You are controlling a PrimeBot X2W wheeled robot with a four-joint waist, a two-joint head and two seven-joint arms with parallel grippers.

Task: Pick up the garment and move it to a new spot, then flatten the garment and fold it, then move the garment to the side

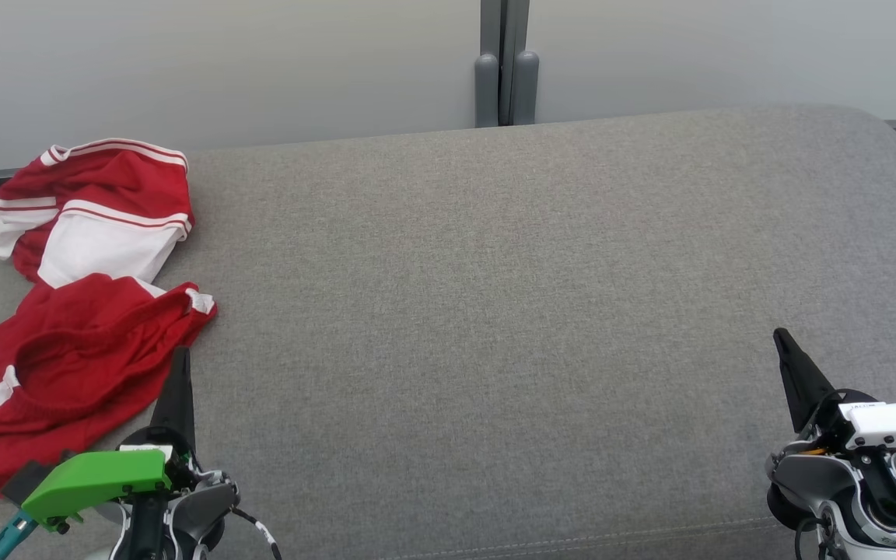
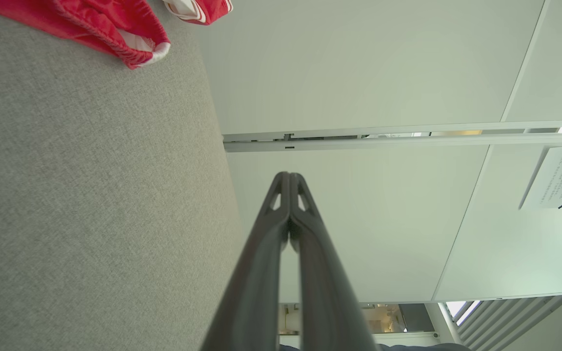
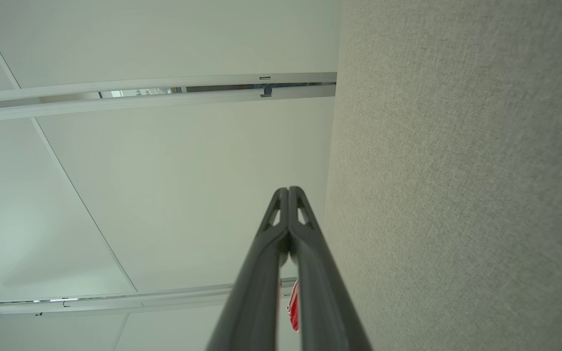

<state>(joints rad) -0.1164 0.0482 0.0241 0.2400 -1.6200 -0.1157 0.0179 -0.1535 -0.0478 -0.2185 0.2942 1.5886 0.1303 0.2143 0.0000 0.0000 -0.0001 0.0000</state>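
Left gripper (image 1: 180,355): fingers together, empty. Right gripper (image 1: 780,336): same. Garment (image 1: 82,327): red-white, crumpled on counter (image 1: 495,311), just ahead-left of left gripper, well apart from right. Judgement: both parked low at near edge, pickup not begun; left better placed to reach.

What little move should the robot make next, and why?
Probably reach the left pincer, opening it, toward the red garment. It lies crumpled and untouched at the cushion's left edge, close beside that pincer. Both pincers are shut and empty, and the right pincer is far off.
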